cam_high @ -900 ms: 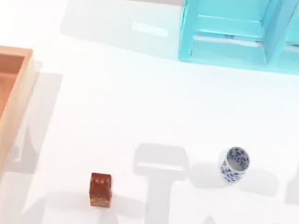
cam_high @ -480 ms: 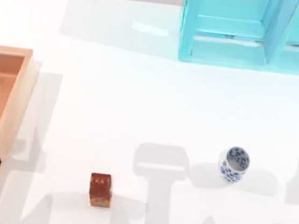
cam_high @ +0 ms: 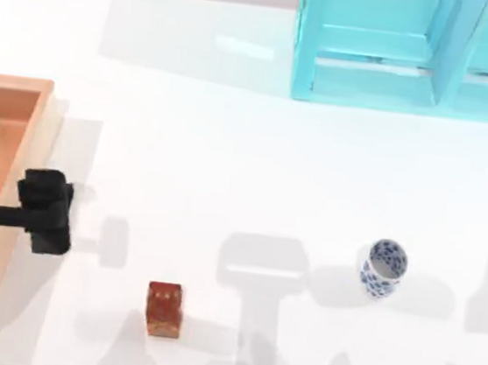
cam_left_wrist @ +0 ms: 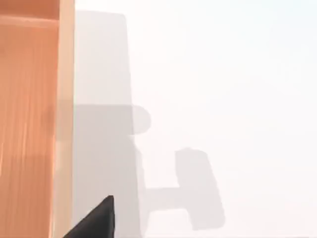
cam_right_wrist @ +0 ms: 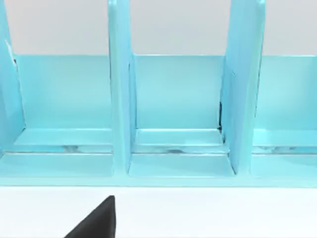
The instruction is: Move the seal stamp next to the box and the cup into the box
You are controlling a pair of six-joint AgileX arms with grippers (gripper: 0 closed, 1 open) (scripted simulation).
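Right now the left gripper (cam_high: 47,211) hangs over the right-hand rim of the box (cam_high: 17,176), at the table's left side, its dark body stretched across the tan edge; whether its fingers are spread or closed I cannot tell. Its wrist view looks down on that same box rim (cam_left_wrist: 63,124) with bare white table (cam_left_wrist: 223,99) beside it and a dark tip of a finger (cam_left_wrist: 99,220) at the edge of the picture. My reading is that the arm is heading out from above the box toward the seal stamp (cam_high: 163,308), since that is the nearer of the two pieces.

That stamp stands upright on the table, well apart from the box and toward the near edge, so it has not yet been set beside it. The cup (cam_high: 382,268) stands farther to the right, upright so its opening faces upward, also well clear of the box and not yet inside.

The right arm looks parked: its wrist view faces the turquoise shelf unit (cam_right_wrist: 173,99), which stands at the far right of the table (cam_high: 230,146), a sliver of a finger (cam_right_wrist: 99,220) in front.
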